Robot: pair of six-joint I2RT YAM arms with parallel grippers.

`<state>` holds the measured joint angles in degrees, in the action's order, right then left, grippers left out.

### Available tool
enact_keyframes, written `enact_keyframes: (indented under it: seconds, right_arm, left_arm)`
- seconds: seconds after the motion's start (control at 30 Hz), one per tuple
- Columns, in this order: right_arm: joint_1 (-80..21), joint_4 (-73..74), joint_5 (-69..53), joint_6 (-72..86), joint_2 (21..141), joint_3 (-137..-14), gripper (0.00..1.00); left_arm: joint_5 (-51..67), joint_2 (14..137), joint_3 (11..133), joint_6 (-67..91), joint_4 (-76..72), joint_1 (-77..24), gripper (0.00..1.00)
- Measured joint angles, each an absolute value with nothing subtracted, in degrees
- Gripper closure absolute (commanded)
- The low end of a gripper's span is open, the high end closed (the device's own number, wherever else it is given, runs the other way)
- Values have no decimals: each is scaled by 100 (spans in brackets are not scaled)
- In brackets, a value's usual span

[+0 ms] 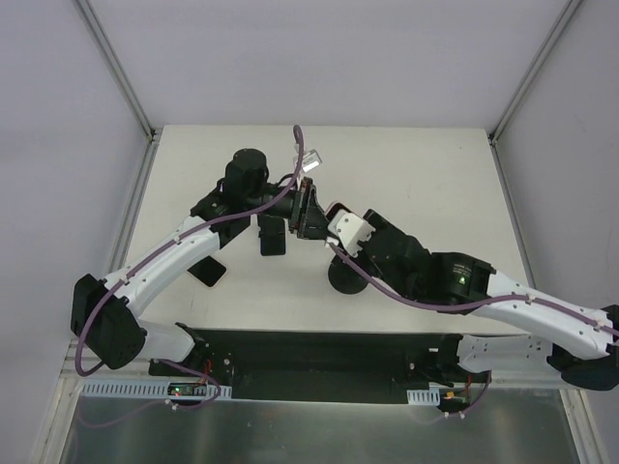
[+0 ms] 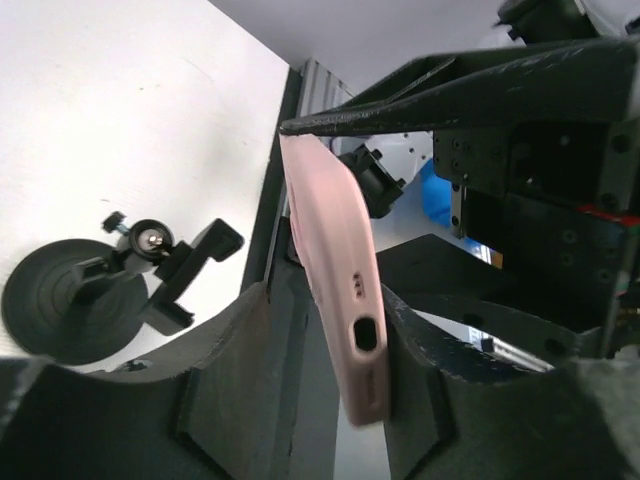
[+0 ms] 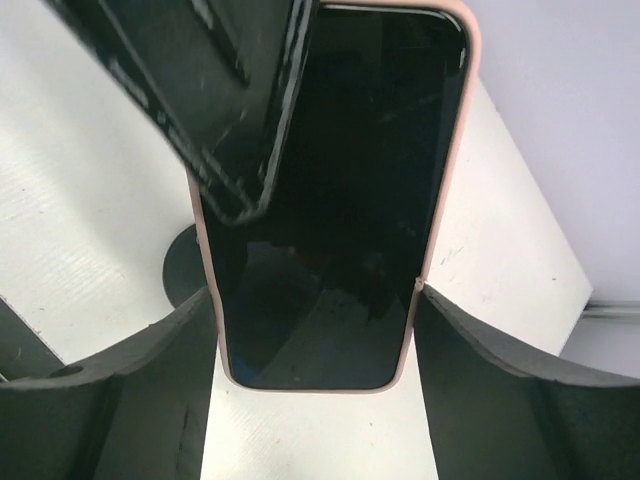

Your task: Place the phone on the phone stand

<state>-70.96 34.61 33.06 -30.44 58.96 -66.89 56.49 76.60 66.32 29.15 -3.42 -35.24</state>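
The phone (image 1: 308, 208), in a pink case with a dark screen, is held in the air above the table's middle in my right gripper. My right gripper (image 3: 315, 292) is shut on its long edges, with the screen (image 3: 330, 200) facing the camera. My left gripper (image 2: 330, 300) is closing on the phone's (image 2: 335, 260) faces, seen edge-on. One of its fingers (image 3: 240, 120) lies across the screen. The black phone stand (image 2: 70, 300), a round suction base with a clamp arm, stands on the table. In the top view the stand (image 1: 346, 275) is just right of the phone and nearer the arms.
Two small black flat pieces (image 1: 273, 237) (image 1: 208, 271) lie on the white table left of the stand. A black rail (image 1: 309, 353) runs along the near table edge. Grey walls enclose the table on the far, left and right sides.
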Motion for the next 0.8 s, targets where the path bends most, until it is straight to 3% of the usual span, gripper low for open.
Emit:
enact_keyframes:
  seconds: [0.03,0.07,0.1,0.17,0.2,0.23,0.3,0.43,0.57,0.8]
  right_arm:
    - [-7170,3463,3334,-3063,5916,-6746,100]
    - [-7264,3516,3428,-3094,5975,-6858,100]
    - [-7365,3579,3540,-3120,6058,-6978,100]
    - [-7537,3664,3795,-3166,6239,-7129,67]
    - [-7590,3673,3948,-3179,6322,-7179,49]
    - [-7631,3647,4032,-3188,6390,-7190,21]
    - [-7609,3546,4051,-3142,6484,-7155,3]
    - [-7328,3085,3439,-2762,6329,-6897,4]
    - [-6359,2462,2338,-2053,5623,-6112,4]
    - [-5437,674,137,-377,4722,-4779,3]
  left_arm:
    - [5682,7660,6615,2902,-342,-3573,69]
    - [5714,7660,6613,2893,-344,-3614,83]
    - [5758,7651,6615,2873,-364,-3647,90]
    - [5760,7612,6604,2808,-314,-3680,100]
    - [5695,7590,6589,2786,-226,-3671,100]
    - [5645,7559,6573,2762,-139,-3632,100]
    - [5360,7371,6523,2556,82,-3640,100]
    - [4445,6390,6125,1793,357,-3629,100]
    - [3782,5260,6003,1332,294,-3546,100]
    - [3695,5024,6038,1772,-224,-3516,100]
